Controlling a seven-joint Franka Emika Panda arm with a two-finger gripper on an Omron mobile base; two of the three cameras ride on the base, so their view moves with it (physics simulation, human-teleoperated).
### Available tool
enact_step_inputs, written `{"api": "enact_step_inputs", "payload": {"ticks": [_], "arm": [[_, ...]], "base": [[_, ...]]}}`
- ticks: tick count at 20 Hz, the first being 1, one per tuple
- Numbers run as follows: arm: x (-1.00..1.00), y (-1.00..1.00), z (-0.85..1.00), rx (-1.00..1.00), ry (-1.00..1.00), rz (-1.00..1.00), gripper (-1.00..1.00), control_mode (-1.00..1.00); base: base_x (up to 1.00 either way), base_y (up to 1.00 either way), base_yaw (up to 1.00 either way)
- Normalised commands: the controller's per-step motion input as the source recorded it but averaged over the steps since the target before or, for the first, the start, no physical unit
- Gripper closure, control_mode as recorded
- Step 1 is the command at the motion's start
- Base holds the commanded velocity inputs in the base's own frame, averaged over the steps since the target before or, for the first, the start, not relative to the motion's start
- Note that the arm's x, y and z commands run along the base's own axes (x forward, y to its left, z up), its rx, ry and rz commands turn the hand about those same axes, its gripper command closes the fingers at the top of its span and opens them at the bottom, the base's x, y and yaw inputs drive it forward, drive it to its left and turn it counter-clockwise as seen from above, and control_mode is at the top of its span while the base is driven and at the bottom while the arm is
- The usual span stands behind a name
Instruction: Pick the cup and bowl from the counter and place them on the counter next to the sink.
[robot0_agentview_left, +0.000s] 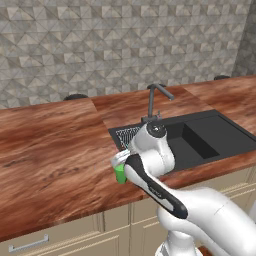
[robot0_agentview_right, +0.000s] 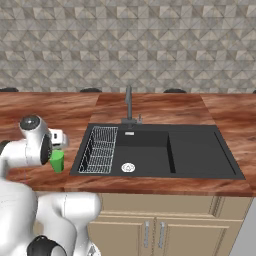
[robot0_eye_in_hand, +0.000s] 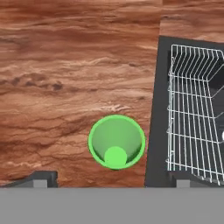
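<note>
The small green cup (robot0_eye_in_hand: 116, 141) stands upright on the reddish-brown counter (robot0_eye_in_hand: 65, 65), just left of the black sink's rim (robot0_eye_in_hand: 154, 109). My gripper (robot0_eye_in_hand: 114, 178) hangs above it, open, its two dark fingertips (robot0_eye_in_hand: 41, 177) spread wide on either side of the cup and apart from it. From the base views the cup (robot0_agentview_right: 57, 161) sits under my white hand, partly hidden by the arm (robot0_agentview_left: 120, 174). The sink (robot0_agentview_right: 150, 150) lies to the cup's right. The bowl is out of view.
A wire rack (robot0_agentview_right: 100, 149) fills the sink's left end, close to the cup. The thin dark tap (robot0_agentview_left: 152, 100) rises behind the basin. Dark round objects (robot0_agentview_right: 90, 90) sit along the tiled back wall. Wide counter (robot0_agentview_left: 50, 145) stretches to the left.
</note>
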Motion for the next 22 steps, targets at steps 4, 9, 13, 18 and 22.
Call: {"api": "enact_step_inputs", "payload": {"ticks": [4,9,13,18,22], "arm": [[-0.06,-0.76,0.70,0.13,0.05,-0.13,-1.00,-1.00],[-0.15,-0.48,0.62,0.01,0.27,-0.16,-1.00,-1.00],[-0.21,-0.17,0.37,-0.01,0.31,-0.23,-1.00,-1.00],[-0.25,-0.08,0.02,-0.01,0.25,-0.25,-1.00,-1.00],[-0.52,-0.14,-0.26,0.00,0.03,-0.13,-1.00,-1.00]], "base": [[0.00,0.00,0.00],[0.00,0.00,0.00],[0.00,0.00,0.00],[0.00,0.00,0.00],[0.00,0.00,0.00]]}}
